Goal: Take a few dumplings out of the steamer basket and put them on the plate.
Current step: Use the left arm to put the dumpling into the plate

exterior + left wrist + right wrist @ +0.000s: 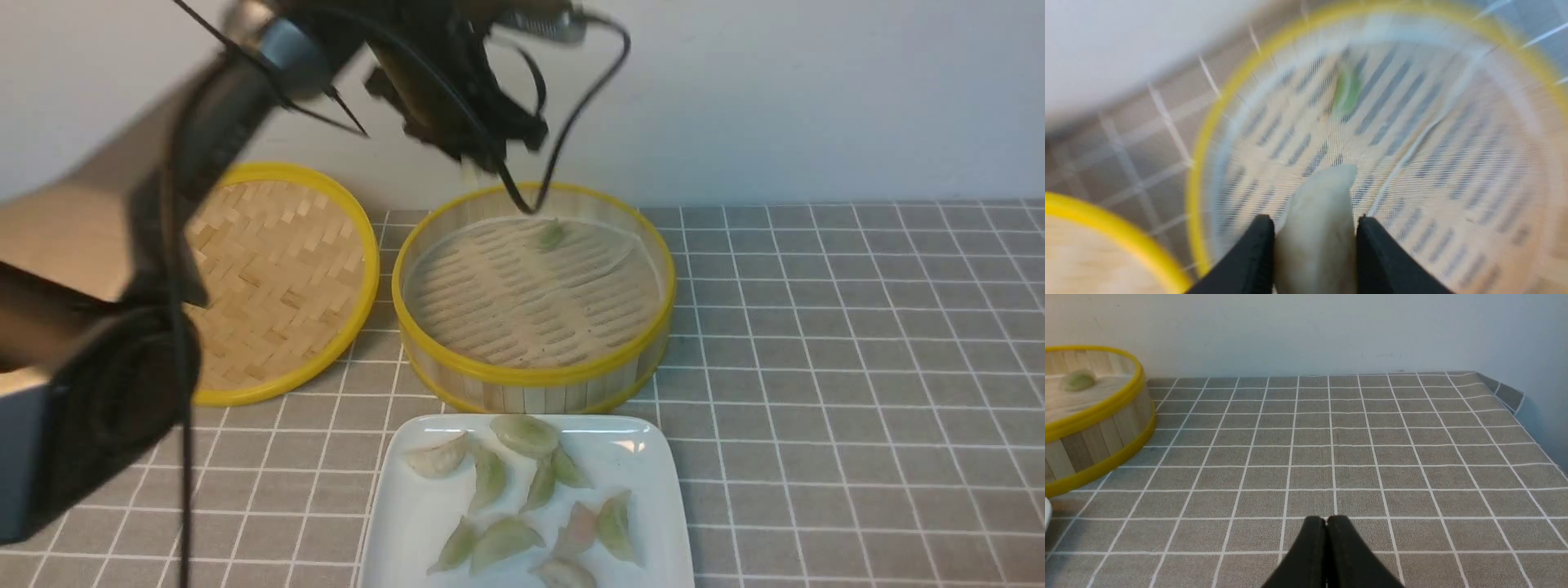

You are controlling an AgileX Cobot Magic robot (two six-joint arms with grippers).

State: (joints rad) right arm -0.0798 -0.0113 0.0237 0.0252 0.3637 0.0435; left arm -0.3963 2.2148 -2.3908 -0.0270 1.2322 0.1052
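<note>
Left claw point(1314, 223) is clenching a pale cream half-moon dumpling point(1318, 204), long axis pointing outward, over the round yellow-rimmed bamboo steamer basket point(535, 378), with the glossy white rounded-square plate point(663, 506) lying just robot-side of it.

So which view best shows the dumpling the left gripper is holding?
Left wrist view: the pale dumpling sits clamped between the left gripper fingers. Front view: lost in the blurred arm. Right wrist view: absent.
</note>
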